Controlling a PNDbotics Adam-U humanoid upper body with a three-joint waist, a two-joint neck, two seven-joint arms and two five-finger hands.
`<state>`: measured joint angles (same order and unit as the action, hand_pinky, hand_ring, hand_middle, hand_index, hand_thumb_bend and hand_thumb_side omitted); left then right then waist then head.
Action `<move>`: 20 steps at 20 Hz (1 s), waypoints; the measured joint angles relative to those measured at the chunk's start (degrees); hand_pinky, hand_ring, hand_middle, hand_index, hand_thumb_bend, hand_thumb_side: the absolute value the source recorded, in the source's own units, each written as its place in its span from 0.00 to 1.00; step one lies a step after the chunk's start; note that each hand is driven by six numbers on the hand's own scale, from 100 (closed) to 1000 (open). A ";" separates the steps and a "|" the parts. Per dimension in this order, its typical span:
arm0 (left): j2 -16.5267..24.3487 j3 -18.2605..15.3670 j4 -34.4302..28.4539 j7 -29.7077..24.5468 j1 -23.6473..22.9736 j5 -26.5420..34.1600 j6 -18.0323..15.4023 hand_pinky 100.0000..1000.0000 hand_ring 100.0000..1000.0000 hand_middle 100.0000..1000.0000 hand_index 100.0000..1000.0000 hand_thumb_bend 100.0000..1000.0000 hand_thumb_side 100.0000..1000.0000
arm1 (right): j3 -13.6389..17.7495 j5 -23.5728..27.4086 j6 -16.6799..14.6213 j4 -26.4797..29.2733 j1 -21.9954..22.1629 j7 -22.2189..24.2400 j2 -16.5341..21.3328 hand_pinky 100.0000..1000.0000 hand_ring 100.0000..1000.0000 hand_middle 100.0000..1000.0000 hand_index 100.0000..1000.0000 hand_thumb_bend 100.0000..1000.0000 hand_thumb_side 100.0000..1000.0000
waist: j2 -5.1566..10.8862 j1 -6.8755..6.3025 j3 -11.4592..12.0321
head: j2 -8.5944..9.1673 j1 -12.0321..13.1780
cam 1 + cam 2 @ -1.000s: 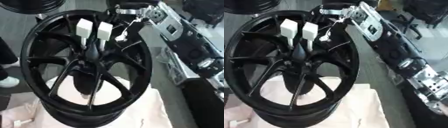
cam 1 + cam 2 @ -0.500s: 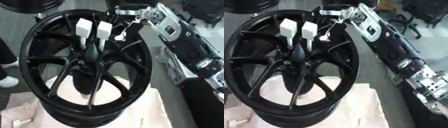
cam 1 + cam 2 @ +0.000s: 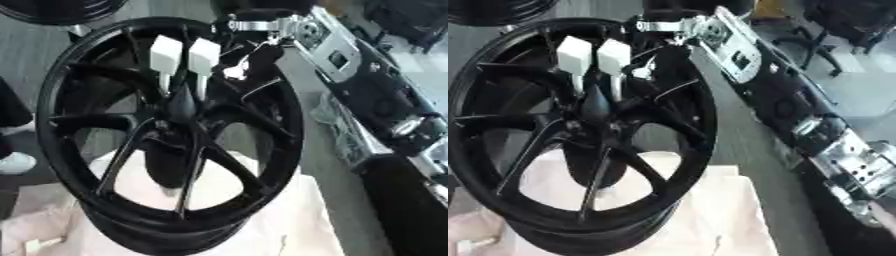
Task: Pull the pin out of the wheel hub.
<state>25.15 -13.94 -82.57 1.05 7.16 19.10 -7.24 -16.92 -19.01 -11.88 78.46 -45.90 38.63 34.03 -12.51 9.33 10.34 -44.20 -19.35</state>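
Note:
A black multi-spoke wheel (image 3: 105,125) stands tilted on a cream cloth. Two pins with white block heads, one (image 3: 165,52) beside the other (image 3: 203,57), stick out of the dark hub (image 3: 179,107) at the wheel's centre. My right arm comes up along the right side, with its silver wrist bracket (image 3: 258,25) over the rim's top. The black right hand (image 3: 248,50) hangs just right of the pins, against the dark spokes; a small white bit (image 3: 234,73) shows below it. I cannot see contact between the hand and either pin. My left hand shows in no view.
The cream cloth (image 3: 289,220) lies under the wheel's lower half. Another black wheel (image 3: 52,7) lies at the top left. A shoe (image 3: 13,162) shows at the left edge and a dark chair (image 3: 842,25) at the top right, on grey floor.

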 measured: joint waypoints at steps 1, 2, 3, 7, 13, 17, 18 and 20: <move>0.00 0.00 0.00 0.00 0.00 -0.01 0.00 0.82 0.71 0.66 0.80 0.07 0.87 | 0.03 0.10 0.01 0.01 0.00 0.06 0.00 0.75 0.78 0.79 0.91 0.10 0.28 | -0.01 0.00 0.00 | 0.00 -0.01; 0.00 0.00 0.01 0.00 0.00 -0.02 0.00 0.82 0.71 0.66 0.80 0.07 0.87 | 0.06 0.16 0.01 0.04 0.01 0.23 0.00 0.75 0.78 0.79 0.91 0.12 0.24 | -0.01 0.00 0.00 | 0.00 -0.02; 0.00 0.00 0.01 0.00 -0.01 -0.03 0.00 0.82 0.71 0.66 0.80 0.07 0.87 | 0.06 0.31 0.00 0.15 0.03 0.50 0.00 0.75 0.78 0.79 0.91 0.12 0.24 | -0.01 0.00 -0.02 | 0.00 -0.02; -0.01 0.00 0.03 -0.06 -0.01 -0.14 0.06 0.82 0.71 0.65 0.80 0.07 0.87 | -0.05 1.40 -0.13 0.93 0.04 2.09 0.01 0.75 0.78 0.80 0.91 0.17 0.18 | -0.01 0.00 -0.08 | 0.00 -0.03; -0.01 0.01 0.29 -0.09 -0.01 -0.23 0.09 0.83 0.71 0.65 0.80 0.07 0.87 | -0.06 3.66 0.52 2.00 0.04 4.01 0.04 0.75 0.78 0.80 0.92 0.14 0.20 | -0.01 -0.01 -0.05 | 0.00 -0.24; -0.02 0.01 0.30 -0.09 -0.01 -0.24 0.08 0.83 0.71 0.65 0.80 0.07 0.87 | -0.06 4.79 1.12 2.47 0.03 4.68 0.05 0.74 0.77 0.79 0.92 0.11 0.21 | -0.01 -0.01 0.12 | 0.00 -0.47; -0.02 0.01 0.31 -0.09 -0.01 -0.24 0.08 0.83 0.71 0.65 0.80 0.06 0.87 | -0.06 5.12 1.25 2.58 0.03 4.81 0.05 0.74 0.77 0.79 0.92 0.12 0.21 | -0.01 -0.01 0.23 | 0.00 -0.49; -0.02 0.01 0.31 -0.09 -0.01 -0.25 0.08 0.83 0.70 0.65 0.80 0.06 0.87 | -0.06 5.57 1.45 2.76 0.02 5.02 0.06 0.74 0.77 0.78 0.91 0.11 0.19 | -0.01 -0.01 0.29 | 0.00 -0.49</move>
<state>25.13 -13.93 -82.26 0.96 7.16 18.85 -7.16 -16.98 -13.44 -10.43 81.23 -45.88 43.65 34.08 -12.52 9.32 10.63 -44.20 -19.84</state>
